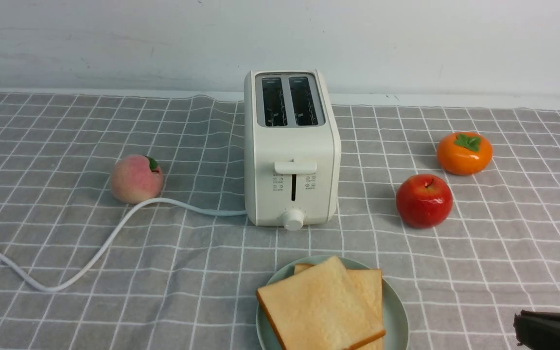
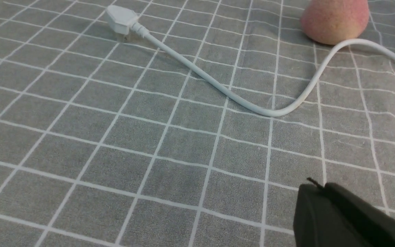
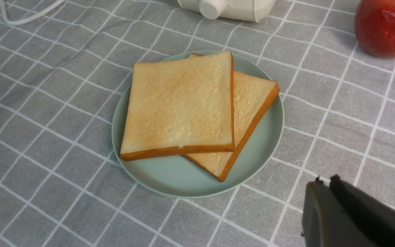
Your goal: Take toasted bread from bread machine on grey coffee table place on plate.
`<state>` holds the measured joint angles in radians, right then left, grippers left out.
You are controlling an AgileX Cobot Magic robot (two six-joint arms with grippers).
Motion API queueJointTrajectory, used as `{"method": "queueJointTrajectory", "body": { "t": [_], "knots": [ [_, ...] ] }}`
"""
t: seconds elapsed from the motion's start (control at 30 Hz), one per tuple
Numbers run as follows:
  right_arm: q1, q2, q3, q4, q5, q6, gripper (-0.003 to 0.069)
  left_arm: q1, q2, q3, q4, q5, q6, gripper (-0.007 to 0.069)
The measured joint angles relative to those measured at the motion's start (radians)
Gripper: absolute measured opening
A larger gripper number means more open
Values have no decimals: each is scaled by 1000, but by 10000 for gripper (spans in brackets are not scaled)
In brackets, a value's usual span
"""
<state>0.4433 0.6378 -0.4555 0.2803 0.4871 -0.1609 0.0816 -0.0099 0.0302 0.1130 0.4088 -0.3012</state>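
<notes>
starts at the left with the white plug (image 2: 121,19), joined to the white cord (image 1: 100,253). has the left gripper (image 2: 318,183) above the cloth there, fingertips together. follows the cord in a bend, close by the front of the pink peach (image 1: 136,179), to the left side of the toaster (image 1: 292,170).

finds the toaster upright behind the plate (image 1: 396,316), long axis running away from the camera, lever (image 1: 295,168) and round knob (image 1: 293,219) facing forward. shows small grey icons and tiny print on both sides of the lever slot, too small to read.

in front of it, shows both toast slices on the plate, lying flat and overlapping. being about square, give no clear long axis. in the front view, has the upper slice (image 1: 321,304) turned aslant, one corner towards the toaster, and the lower slice (image 1: 370,287) set straighter, partly covered.

farther right, comes to the red apple (image 1: 424,201), then the orange persimmon (image 1: 464,153) behind it, both on the grey checked table (image 1: 455,282). ends with the right gripper (image 3: 327,181) near the plate, fingertips together.
</notes>
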Motion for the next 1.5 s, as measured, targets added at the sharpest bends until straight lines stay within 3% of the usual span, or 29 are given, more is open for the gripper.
{"method": "queueJointTrajectory", "body": {
  "t": [0.43, 0.63, 0.77, 0.93, 1.23, 1.5],
  "knots": [
    [-15, -49, 0, 0, 5, -1, 51, -17, 0, 0, 0, 0, 0, 18],
    [-125, -169, 0, -15, 33, -6, 57, -17, 0, 0, 0, 0, 0, 20],
    [-258, -282, 13, -106, 11, -20, 64, -17, 0, 0, 0, 0, 0, 20],
    [-417, -443, 134, -126, -31, -20, 75, -17, 0, 0, 0, 0, 0, 20],
    [-471, -648, 455, -143, -44, -3, 86, -17, 0, 0, 0, 1, 0, 31],
    [-509, -648, 466, -161, -82, 71, 94, -17, 0, 0, 0, 0, 0, 36]
  ]
}}
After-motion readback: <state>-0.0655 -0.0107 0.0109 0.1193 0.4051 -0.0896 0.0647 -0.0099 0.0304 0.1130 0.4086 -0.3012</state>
